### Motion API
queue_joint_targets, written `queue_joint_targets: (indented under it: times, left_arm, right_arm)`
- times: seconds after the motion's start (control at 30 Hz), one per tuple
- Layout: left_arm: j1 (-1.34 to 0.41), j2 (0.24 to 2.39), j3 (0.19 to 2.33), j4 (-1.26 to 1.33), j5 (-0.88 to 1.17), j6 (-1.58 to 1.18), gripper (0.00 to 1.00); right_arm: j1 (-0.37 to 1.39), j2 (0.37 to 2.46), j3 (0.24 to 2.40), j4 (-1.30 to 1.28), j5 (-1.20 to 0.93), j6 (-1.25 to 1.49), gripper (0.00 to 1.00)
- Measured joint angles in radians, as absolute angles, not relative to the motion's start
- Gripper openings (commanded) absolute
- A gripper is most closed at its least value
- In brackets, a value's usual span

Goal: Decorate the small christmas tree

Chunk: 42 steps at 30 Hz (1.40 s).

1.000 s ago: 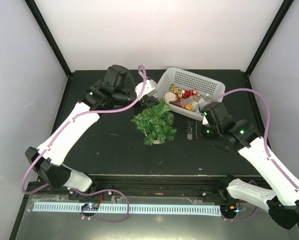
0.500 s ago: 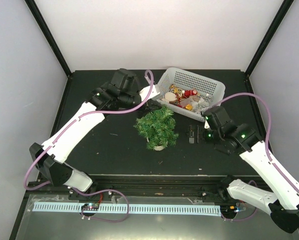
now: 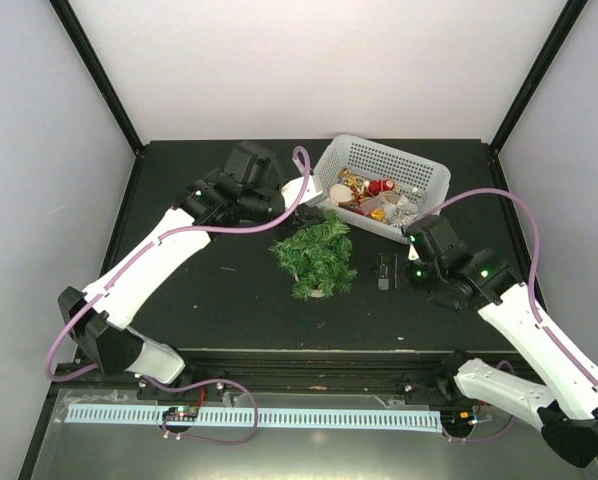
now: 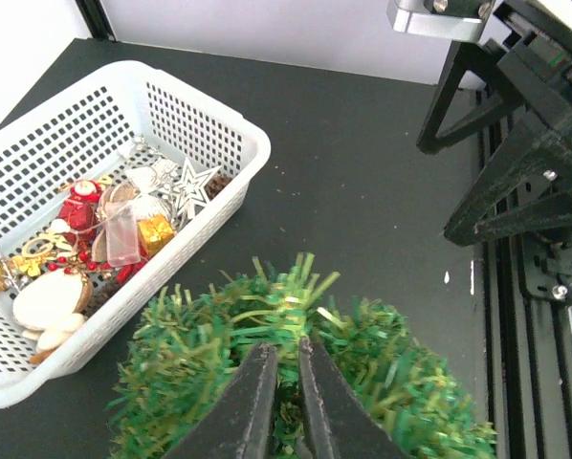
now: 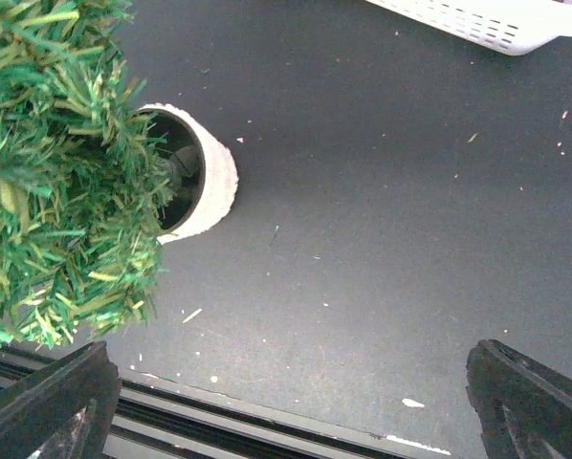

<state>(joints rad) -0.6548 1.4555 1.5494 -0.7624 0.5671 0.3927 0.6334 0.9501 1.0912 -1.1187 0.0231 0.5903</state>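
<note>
The small christmas tree (image 3: 314, 255) is in mid-table, upright, with its cream-white pot (image 3: 317, 292) underneath. The pot's open top (image 5: 186, 172) faces the right wrist camera, beside the green branches (image 5: 56, 191). My left gripper (image 3: 301, 215) reaches in from the back left. Its jaws are pinched on the needles at the tree's top (image 4: 286, 320), and in the left wrist view the gripper (image 4: 284, 349) is all but shut. My right gripper (image 3: 389, 270) hangs open just right of the tree, holding nothing. Bare mat lies between the wide-apart fingers of the right gripper (image 5: 291, 411).
A white perforated basket (image 3: 434, 175) stands at the back right, just behind the tree. It holds several ornaments (image 4: 95, 229): red, gold, a star and pale discs. The black front rail (image 5: 267, 421) runs along the mat's near edge.
The left gripper has moved right and slightly forward, carrying the tree's top with it. The tree has shifted a little right and toward the front. The right gripper has slid slightly forward, still open.
</note>
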Motion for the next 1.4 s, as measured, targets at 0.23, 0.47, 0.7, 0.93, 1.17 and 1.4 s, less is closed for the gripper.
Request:
queue_joint_targets:
  times: [0.23, 0.47, 0.7, 0.93, 1.17, 1.4]
  left_arm:
    - [-0.656, 1.419, 1.550, -0.767, 0.528, 0.419, 0.40]
    - [-0.654, 1.354, 1.555, -0.777, 0.489, 0.439, 0.60]
    - [-0.536, 1.281, 1.544, -0.779, 0.461, 0.449, 0.64]
    - [-0.259, 1.246, 1.513, -0.825, 0.479, 0.443, 0.64]
    - [-0.121, 1.238, 1.376, -0.939, 0.471, 0.456, 0.64]
    - [-0.117, 1.108, 1.200, -0.978, 0.454, 0.451, 0.64]
  right_arm:
    - [0.633, 0.977, 1.113, -1.119, 0.023, 0.590, 1.00]
    - [0.633, 1.018, 1.195, -1.123, 0.059, 0.588, 1.00]
    - [0.493, 1.143, 1.385, -1.119, 0.114, 0.547, 0.99]
    - [0.228, 1.479, 1.563, -1.069, 0.083, 0.535, 0.83]
    - [0.155, 1.817, 1.656, -0.991, 0.017, 0.581, 0.72]
    - [0.119, 1.889, 1.662, -0.981, 0.012, 0.595, 0.66]
